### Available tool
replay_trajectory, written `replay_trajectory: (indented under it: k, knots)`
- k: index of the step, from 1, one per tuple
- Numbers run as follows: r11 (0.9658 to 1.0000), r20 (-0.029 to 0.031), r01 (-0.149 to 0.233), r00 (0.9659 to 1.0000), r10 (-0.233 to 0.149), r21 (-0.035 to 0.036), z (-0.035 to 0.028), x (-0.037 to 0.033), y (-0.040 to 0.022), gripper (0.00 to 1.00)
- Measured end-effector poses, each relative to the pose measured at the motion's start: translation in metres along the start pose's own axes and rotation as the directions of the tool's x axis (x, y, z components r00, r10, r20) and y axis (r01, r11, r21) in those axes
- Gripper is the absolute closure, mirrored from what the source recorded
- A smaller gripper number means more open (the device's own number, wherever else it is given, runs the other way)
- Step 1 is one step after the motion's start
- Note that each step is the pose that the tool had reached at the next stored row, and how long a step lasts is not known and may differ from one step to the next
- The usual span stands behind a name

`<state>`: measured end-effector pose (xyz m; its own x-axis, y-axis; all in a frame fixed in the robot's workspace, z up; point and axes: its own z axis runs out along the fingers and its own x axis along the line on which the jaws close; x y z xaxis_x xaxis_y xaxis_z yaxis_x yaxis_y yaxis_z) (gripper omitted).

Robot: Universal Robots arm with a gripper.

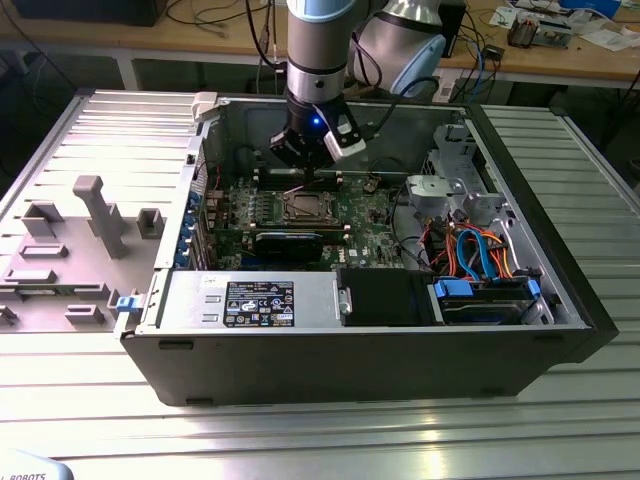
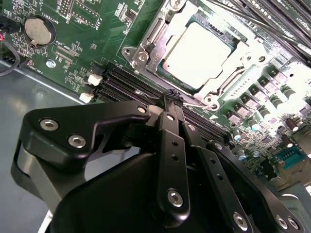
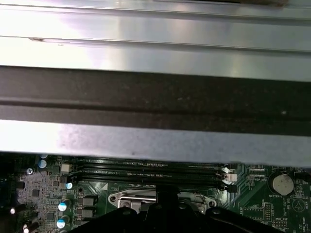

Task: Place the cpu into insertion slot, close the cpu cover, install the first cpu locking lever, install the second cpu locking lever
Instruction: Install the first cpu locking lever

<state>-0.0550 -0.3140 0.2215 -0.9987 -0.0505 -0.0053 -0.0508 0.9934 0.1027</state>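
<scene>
While the open computer case [image 1: 380,330] lies on a ribbed metal table [image 1: 300,430], a wooden workbench [image 1: 600,60] strewn with cables and papers runs behind it, and a grey moulded tray [image 1: 70,250] sits on the table just beside the case, toward the exterior view's left. Inside the case the green circuit board [image 1: 360,215] lies flat, with a silver-grey power supply [image 1: 250,300] along the near wall and a drive bay with blue and orange cables [image 1: 480,255] toward the exterior view's right. Near the middle of the board sits the insertion slot [image 2: 146,48], its shiny silver rim showing in the second wrist view. The cpu [image 2: 201,53] lies inside that slot, a flat square with a pale, dull metal top, and the cpu cover [image 2: 233,73] lies down around it, its square window framing the chip. The gripper [image 2: 174,103] hangs over the board at the slot's edge, beside the long black memory slots [image 2: 126,82]; its black fingers [image 2: 171,145] are drawn together, their tips pinched at a thin wire lever [image 2: 194,103] that runs along the slot's rim. A round coin battery [image 2: 39,30] sits on the board well apart from the slot.
</scene>
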Motion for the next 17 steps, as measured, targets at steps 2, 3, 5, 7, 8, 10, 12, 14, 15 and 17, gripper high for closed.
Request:
replay_trajectory:
  k: [2,3,5,7,8,10,12,14,15,17]
  knots:
    - [1.0,-0.0001,0.0,1.0,0.0,0.0001,0.0006,-0.0011,-0.0001,0.89]
    - [1.0,-0.0001,0.0,1.0,0.0,0.0002,0.0009,-0.0015,-0.0001,0.89]
    - [1.0,-0.0001,0.0,1.0,0.0,0.0005,0.002,-0.0033,-0.0001,0.89]
    - [1.0,-0.0001,0.0,1.0,0.0,0.0007,0.0027,-0.0046,-0.0002,0.89]
    - [1.0,-0.0001,0.0,1.0,0.0,0.0007,0.0029,-0.0051,-0.0002,0.89]
    - [1.0,-0.0001,0.0,1.0,0.0,0.0009,0.0037,-0.0068,-0.0001,0.89]
    - [1.0,-0.0001,0.0,1.0,0.0,0.0013,0.0044,-0.0082,-0.0001,0.89]
    - [1.0,-0.0002,0.0,1.0,0.0,0.0023,0.005,-0.0092,-0.0001,0.89]
    - [1.0,-0.0002,0.0,1.0,0.0,0.0026,0.0052,-0.0095,-0.0001,0.89]
    - [1.0,-0.0001,0.0,1.0,0.0,0.0035,0.0059,-0.0103,-0.0001,0.89]
